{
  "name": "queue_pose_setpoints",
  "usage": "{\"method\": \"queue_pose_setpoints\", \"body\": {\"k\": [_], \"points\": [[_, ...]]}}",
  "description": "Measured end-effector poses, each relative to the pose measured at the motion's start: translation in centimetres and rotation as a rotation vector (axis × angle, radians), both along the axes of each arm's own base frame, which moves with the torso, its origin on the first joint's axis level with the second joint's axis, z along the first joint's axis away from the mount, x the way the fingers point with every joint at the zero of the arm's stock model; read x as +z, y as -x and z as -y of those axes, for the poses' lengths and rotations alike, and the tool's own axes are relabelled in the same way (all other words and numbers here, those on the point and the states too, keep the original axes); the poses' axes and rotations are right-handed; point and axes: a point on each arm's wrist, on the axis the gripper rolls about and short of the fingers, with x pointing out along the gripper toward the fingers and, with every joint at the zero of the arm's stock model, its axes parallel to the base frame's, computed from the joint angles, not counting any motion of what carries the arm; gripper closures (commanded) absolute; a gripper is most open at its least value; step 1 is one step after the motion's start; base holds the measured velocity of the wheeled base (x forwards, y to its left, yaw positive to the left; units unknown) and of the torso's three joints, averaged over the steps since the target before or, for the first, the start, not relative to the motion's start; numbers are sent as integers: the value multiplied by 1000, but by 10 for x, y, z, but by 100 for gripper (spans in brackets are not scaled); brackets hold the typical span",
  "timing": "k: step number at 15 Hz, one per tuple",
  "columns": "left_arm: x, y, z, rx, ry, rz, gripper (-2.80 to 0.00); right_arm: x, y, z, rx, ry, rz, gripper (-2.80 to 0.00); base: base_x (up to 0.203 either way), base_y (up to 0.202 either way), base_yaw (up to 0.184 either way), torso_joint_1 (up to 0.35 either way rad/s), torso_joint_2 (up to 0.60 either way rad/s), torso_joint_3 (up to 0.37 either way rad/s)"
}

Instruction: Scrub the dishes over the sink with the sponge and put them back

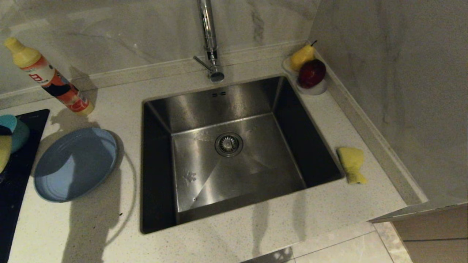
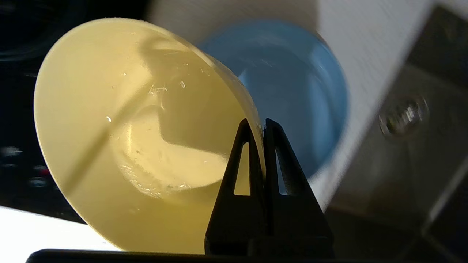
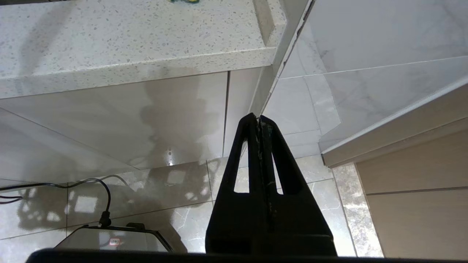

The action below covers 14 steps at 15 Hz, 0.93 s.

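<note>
Off the counter's left edge, I have the left gripper (image 2: 257,124) clamped on the thin rim of the yellow bowl (image 2: 135,135), stiff, glossy and slip-prone, while the soft sponge (image 1: 351,163) waits at the sink's (image 1: 226,106) right edge and the right gripper (image 3: 259,122) hangs pinched empty

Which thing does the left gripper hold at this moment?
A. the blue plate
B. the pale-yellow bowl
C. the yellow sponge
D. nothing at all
B: in the left wrist view the left gripper is shut on the rim of the pale-yellow bowl, while the blue plate and the sponge lie on the counter.
</note>
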Motion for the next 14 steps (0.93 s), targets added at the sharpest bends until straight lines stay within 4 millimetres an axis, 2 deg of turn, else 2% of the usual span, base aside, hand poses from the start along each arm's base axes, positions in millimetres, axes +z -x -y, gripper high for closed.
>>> {"method": "queue_pose_setpoints", "body": {"k": [4,7,9,14], "points": [[-16,-15,38,-101,-48,-70,0,0,0,0,0,0,0,0,0,0,0,0,0,0],[-28,-37,55,-131,-112,-50,0,0,0,0,0,0,0,0,0,0,0,0,0,0],[-36,-50,59,-122,-144,-56,0,0,0,0,0,0,0,0,0,0,0,0,0,0],[-54,-76,57,-95,-179,-51,0,0,0,0,0,0,0,0,0,0,0,0,0,0]]}}
